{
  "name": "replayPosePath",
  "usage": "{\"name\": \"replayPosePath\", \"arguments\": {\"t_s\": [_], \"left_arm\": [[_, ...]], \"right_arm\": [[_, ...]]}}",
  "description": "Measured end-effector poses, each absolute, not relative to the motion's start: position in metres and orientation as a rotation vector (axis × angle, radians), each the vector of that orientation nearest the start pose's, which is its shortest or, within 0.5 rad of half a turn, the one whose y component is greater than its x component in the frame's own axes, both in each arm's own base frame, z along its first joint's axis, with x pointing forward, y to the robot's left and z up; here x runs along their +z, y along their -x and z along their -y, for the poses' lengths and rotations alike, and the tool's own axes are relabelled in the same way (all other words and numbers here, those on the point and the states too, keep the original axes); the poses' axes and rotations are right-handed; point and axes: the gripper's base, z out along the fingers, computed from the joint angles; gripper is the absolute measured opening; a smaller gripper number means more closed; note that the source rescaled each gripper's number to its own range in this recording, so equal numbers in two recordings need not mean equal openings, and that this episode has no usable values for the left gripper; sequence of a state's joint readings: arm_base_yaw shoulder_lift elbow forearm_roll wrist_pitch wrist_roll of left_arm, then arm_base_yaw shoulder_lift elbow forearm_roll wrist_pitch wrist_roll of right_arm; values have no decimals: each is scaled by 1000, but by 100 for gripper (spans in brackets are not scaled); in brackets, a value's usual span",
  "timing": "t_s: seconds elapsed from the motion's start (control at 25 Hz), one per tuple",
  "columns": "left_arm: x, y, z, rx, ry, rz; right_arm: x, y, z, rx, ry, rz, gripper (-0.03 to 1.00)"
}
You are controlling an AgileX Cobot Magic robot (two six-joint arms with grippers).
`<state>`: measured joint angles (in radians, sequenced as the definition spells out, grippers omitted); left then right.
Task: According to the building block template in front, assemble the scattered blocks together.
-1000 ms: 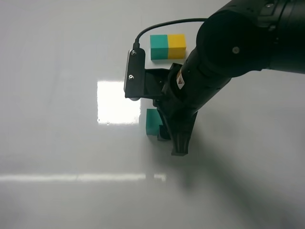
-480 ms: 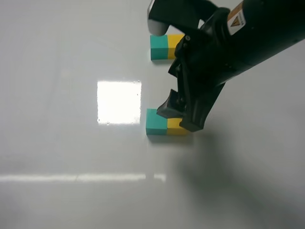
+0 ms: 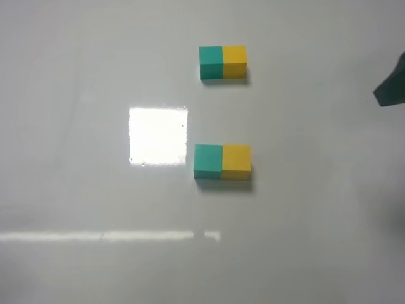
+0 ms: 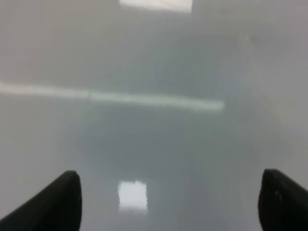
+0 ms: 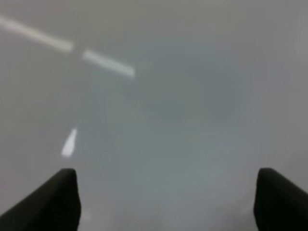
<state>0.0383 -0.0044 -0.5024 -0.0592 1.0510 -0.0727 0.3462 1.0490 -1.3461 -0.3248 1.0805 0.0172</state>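
Exterior high view: white table (image 3: 76, 190) from above, with two teal-and-yellow pairs lying on it and a bright square glare patch just to the left of the nearer pair. Farther back, building block template (image 3: 223, 62), teal half on the left, yellow half on the right, joined flush into a short bar. Nearer the camera, teal-green cube (image 3: 208, 161) and yellow cube (image 3: 236, 159) of the scattered blocks, side by side and touching, teal on the left and yellow on the right, matching the template's order; slightly larger-looking than the template's pair. Both pairs free on the surface, well apart from each other, with nothing gripping or touching them. At the right edge, only a dark sliver of an arm (image 3: 392, 85), well clear of both pairs; too little visible to tell which part. Left wrist view: blurred pale tabletop, left gripper (image 4: 168, 202) with only the two dark fingertips (image 4: 53, 202) showing at the frame corners, spread wide apart and holding nothing; no block between or near the jaws. Right wrist view: likewise blurred, right gripper (image 5: 166, 199) with fingertips (image 5: 276, 197) set far apart, released, nothing between them, only bare surface with streaks of reflected light. No cube visible in either wrist view, so position of the blocks relative to either set of jaws not readable beyond being outside both.
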Motion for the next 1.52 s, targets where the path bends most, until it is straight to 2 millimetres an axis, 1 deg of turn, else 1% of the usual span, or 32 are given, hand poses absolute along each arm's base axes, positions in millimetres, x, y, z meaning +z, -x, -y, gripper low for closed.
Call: {"name": "replayPosePath", "arguments": {"t_s": [0.04, 0.16, 0.28, 0.4, 0.48, 0.56, 0.72, 0.8, 0.92, 1.04, 1.28, 1.52], "left_arm": [[279, 5, 5, -92, 110, -2025], [279, 5, 5, -92, 110, -2025], [279, 5, 5, -92, 110, -2025], [279, 5, 5, -92, 110, -2025], [279, 5, 5, -92, 110, -2025], [279, 5, 5, -92, 110, -2025], [279, 5, 5, -94, 110, -2025], [279, 5, 5, -94, 110, -2025], [279, 5, 5, -94, 110, -2025], [279, 5, 5, -94, 110, -2025], [279, 5, 5, -95, 110, -2025], [279, 5, 5, -97, 110, -2025]], "right_arm": [[442, -176, -25, -237, 305, -2221, 74], [418, -157, 1, -263, 117, -2314, 73], [390, -139, 10, -203, 6, -2361, 73], [359, -119, 13, -174, -49, -2381, 73], [339, -103, 12, -144, -69, -2367, 73], [315, -84, 10, -108, -90, -2357, 70], [289, -51, 8, -72, -103, -2270, 67], [286, -35, 7, -64, -104, -2183, 67], [288, -12, 7, -62, -94, -2033, 67], [287, 3, 7, -65, -84, -1948, 67], [287, 4, 3, -59, -14, -1949, 67], [287, 4, 3, -58, -25, -1948, 67]]}}
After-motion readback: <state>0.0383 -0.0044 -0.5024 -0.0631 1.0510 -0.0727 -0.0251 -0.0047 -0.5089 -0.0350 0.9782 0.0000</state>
